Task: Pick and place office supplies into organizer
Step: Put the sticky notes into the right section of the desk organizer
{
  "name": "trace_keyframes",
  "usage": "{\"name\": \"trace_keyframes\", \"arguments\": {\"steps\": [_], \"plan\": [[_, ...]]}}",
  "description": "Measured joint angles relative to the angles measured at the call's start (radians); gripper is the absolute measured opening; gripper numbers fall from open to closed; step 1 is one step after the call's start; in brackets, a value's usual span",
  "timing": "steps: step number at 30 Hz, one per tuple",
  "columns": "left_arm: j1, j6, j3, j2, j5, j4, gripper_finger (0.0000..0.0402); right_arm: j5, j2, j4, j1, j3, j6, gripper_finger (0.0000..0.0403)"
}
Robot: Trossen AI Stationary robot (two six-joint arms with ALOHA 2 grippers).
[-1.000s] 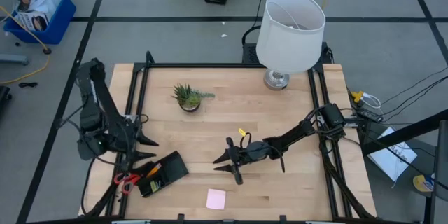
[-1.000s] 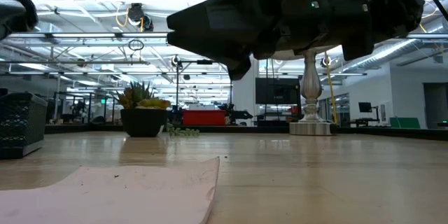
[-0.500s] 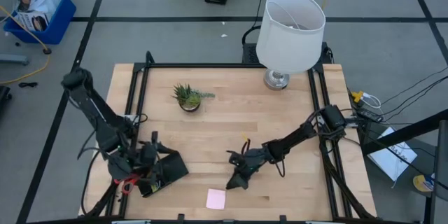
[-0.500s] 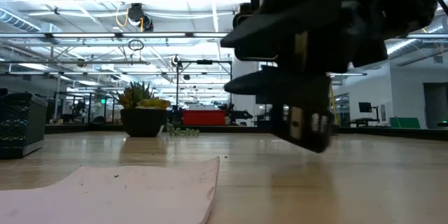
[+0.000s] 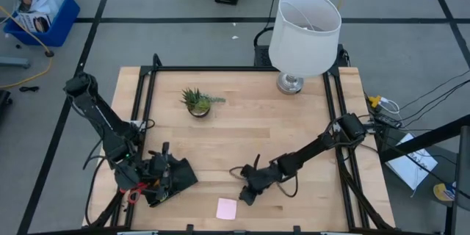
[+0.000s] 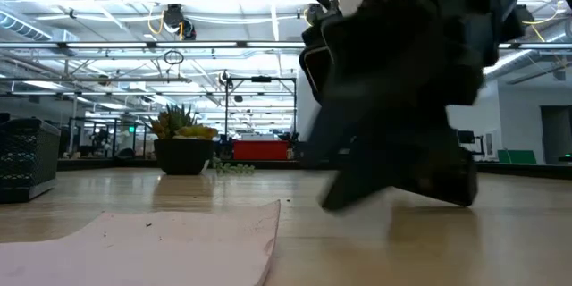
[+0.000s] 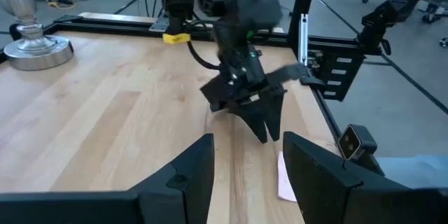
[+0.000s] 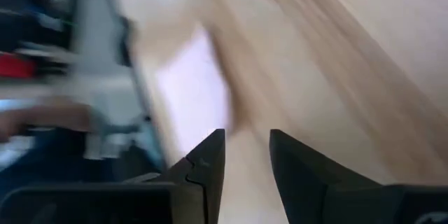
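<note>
From above we see the upright black mesh organizer at the near left corner of the pale wooden table [image 5: 242,128], red-handled scissors [image 5: 132,190] at its outer edge. The left gripper [image 5: 163,170] sits over the organizer; the right gripper [image 5: 246,189] is low just beside the pink square sticky-note pad [image 5: 226,208].

At table height the pad [image 6: 170,246] lies flat (nearest us), the right gripper [image 6: 398,198] reaching the wood.

The left wrist shows the left gripper's [image 7: 246,171] jaws spread, empty.

The right wrist is blurred; the right gripper's [image 8: 246,155] jaws stand slightly apart, pinching nothing. We can read no writing anywhere.
</note>
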Motion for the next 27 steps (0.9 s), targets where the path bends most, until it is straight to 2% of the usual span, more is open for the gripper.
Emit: {"name": "trace_keyframes", "arguments": {"steps": [2,4,14,22,27], "plan": [[0.0,0.0,0.0,0.0,0.001,0.004,0.0175,0.004,0.002,-0.128,0.005,0.046,-0.017,0.0104],[-0.001,0.0,0.0,0.0,0.006,0.006,0.0175,0.011,0.003,-0.169,0.005,0.076,-0.03,0.0097],[-0.001,0.001,0.0,0.0,0.019,0.005,0.0175,0.029,0.021,-0.141,0.01,0.09,-0.03,0.0076],[-0.001,0.001,0.0,0.0,0.02,0.002,0.0175,-0.003,0.07,0.027,0.019,0.093,0.003,0.0075],[-0.001,0.0,0.0,0.0,0.02,-0.001,0.0175,0.006,0.071,0.03,0.033,0.093,0.003,0.0075]]}}
